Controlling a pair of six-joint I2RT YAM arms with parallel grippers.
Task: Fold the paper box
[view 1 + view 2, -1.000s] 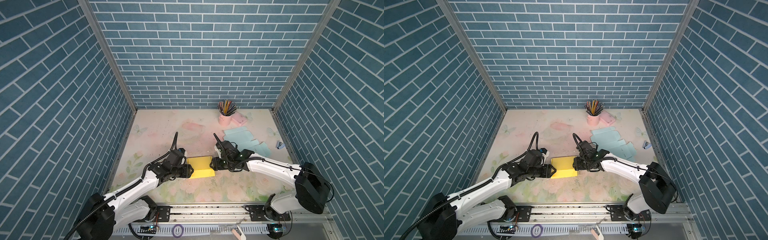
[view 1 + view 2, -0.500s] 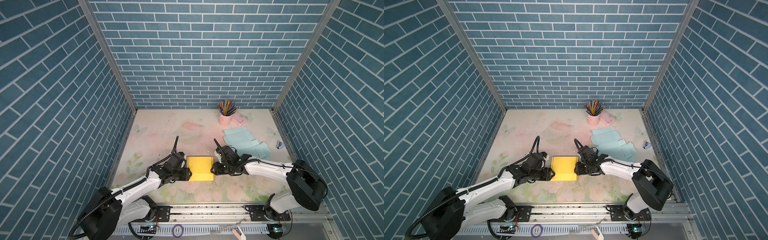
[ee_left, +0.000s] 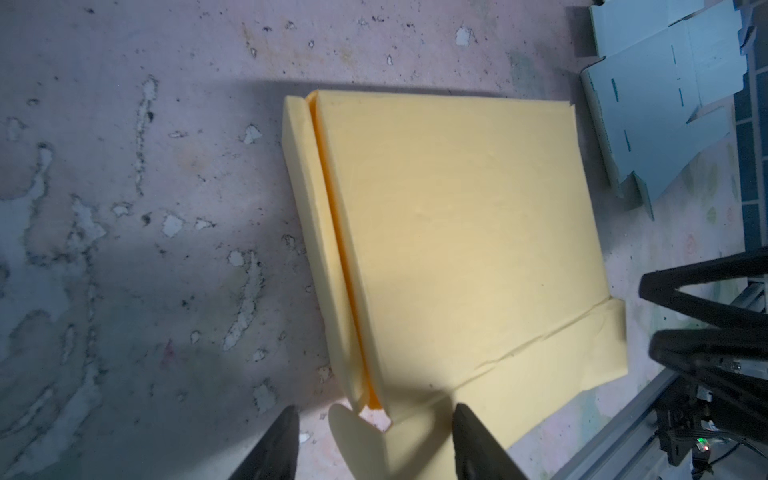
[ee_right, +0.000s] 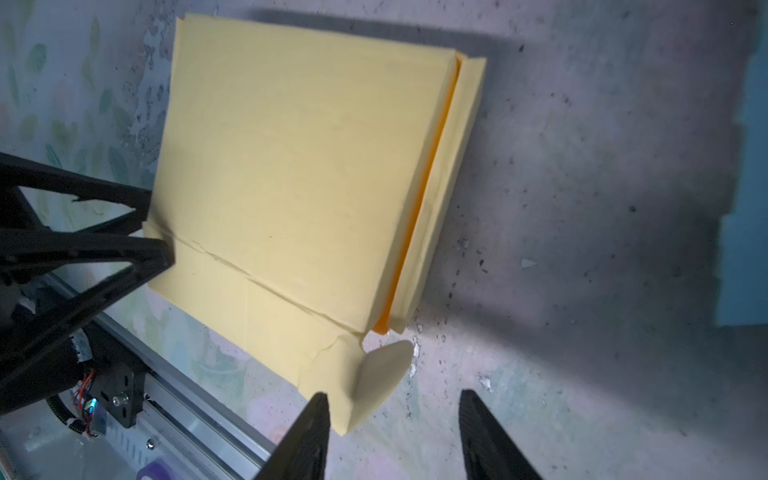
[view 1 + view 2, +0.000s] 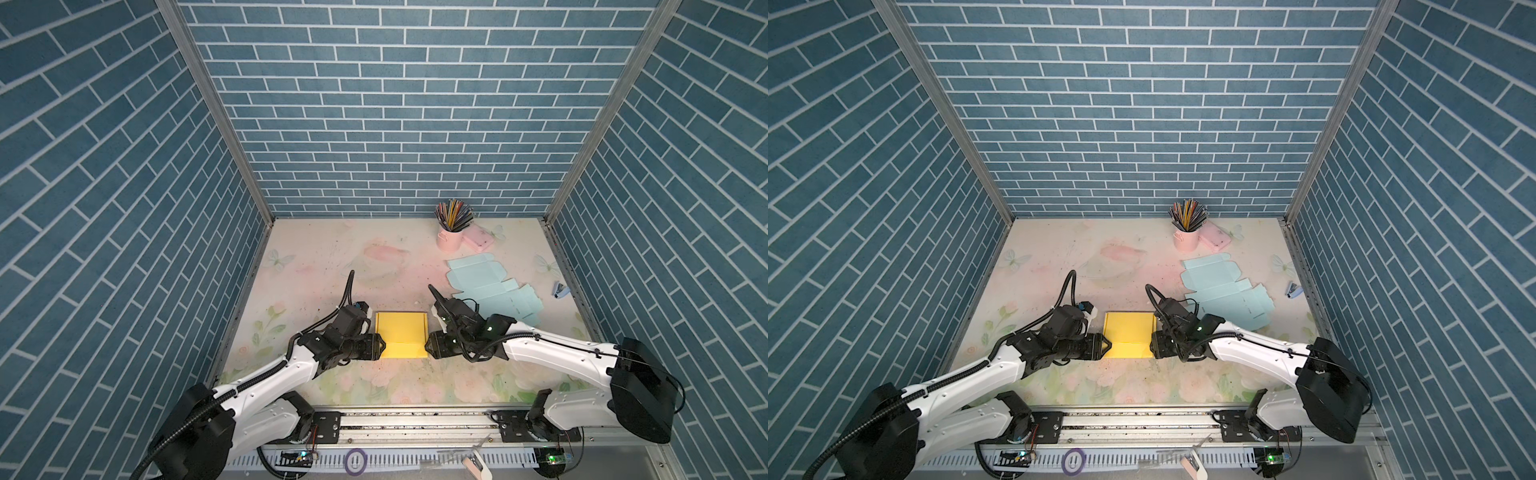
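The yellow paper box lies flat at the front middle of the table, its lid down and a front flap sticking out toward the rail. My left gripper is at its near left corner and my right gripper is at its near right corner. In the left wrist view the box shows a rounded side tab between the open left gripper fingers. In the right wrist view the box has its other rounded tab just inside the open right gripper.
A flat light-blue box blank lies at the right behind my right arm. A pink cup of pencils and a pink case stand at the back right. A small blue clip lies by the right wall. A metal rail runs along the front.
The box has settled flat and square on the table. My right gripper has slid along its side to the near corner; my left gripper has shifted slightly the same way.
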